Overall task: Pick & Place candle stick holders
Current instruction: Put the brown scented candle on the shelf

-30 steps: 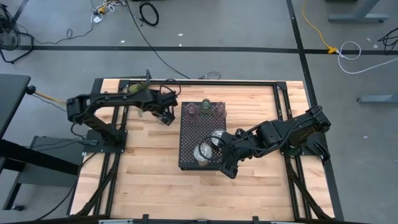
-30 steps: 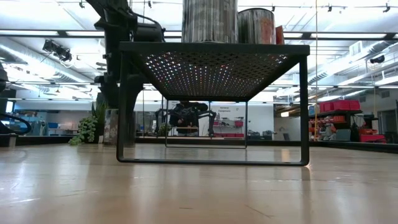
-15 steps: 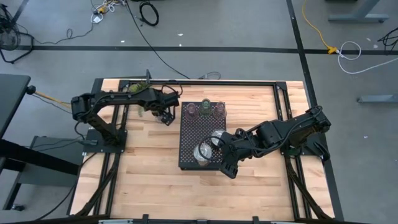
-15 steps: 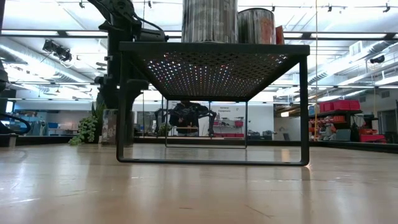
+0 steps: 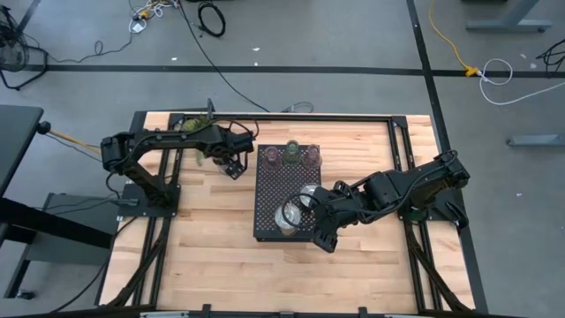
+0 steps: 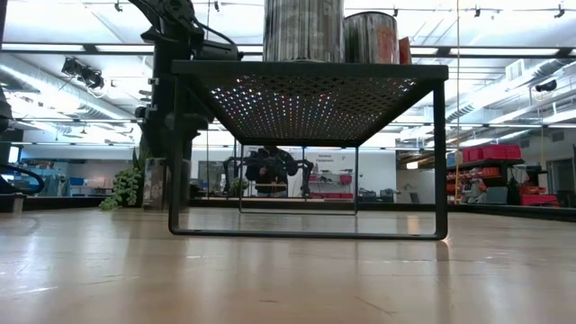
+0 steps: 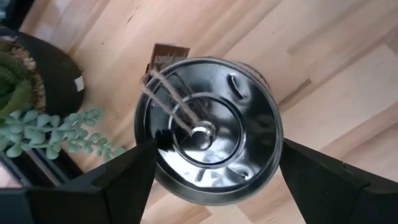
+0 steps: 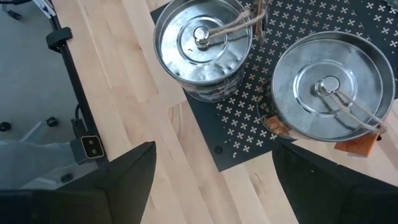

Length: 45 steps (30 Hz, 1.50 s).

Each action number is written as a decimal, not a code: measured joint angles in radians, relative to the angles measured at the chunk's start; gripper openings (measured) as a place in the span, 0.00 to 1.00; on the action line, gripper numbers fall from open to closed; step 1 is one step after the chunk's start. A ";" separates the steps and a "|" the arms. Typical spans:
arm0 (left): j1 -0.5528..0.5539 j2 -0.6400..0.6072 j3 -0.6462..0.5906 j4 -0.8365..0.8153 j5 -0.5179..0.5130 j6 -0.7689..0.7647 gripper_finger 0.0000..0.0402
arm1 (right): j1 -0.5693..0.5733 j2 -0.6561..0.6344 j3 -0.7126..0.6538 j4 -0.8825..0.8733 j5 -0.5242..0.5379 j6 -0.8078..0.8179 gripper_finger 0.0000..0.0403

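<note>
A silvery candle stick holder [image 7: 208,140] with a string and a brown tag stands on the wooden table just left of the black perforated tray [image 5: 269,199]. My left gripper [image 5: 231,165] points down over it, open, with one finger on each side. Two more silvery holders [image 8: 202,40] [image 8: 329,87] stand on the tray's near half. Three small holders [image 5: 292,154] line its far edge. My right gripper [image 5: 320,231] hangs open above the tray's near right corner, holding nothing. My left gripper comes from above, pointing down, and its fingers [image 7: 134,177] stand close against the holder's two opposite sides. I cannot tell whether they touch it. The holder stands upright on the table.
A small green potted plant [image 5: 196,126] sits at the table's far left, close behind the left gripper. The tray stands on legs [image 6: 184,153] above the tabletop. Bare wood lies at the near side of the table [image 5: 221,256].
My left gripper has tipped a little over the holder while staying in the same spot. Its jaws are as wide as before.
</note>
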 joint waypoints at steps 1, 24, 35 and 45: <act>0.000 0.000 0.001 -0.010 -0.008 -0.003 0.83 | 0.000 0.000 0.000 -0.001 0.000 0.000 0.79; 0.000 -0.001 0.001 -0.003 -0.007 0.004 0.83 | 0.006 -0.004 0.000 -0.016 -0.011 -0.029 0.79; 0.000 -0.001 0.001 -0.003 0.015 -0.026 0.83 | 0.013 -0.015 0.000 -0.035 -0.009 -0.019 0.79; 0.005 -0.003 0.003 0.004 0.147 0.054 0.83 | 0.013 -0.015 0.000 -0.035 -0.008 -0.026 0.79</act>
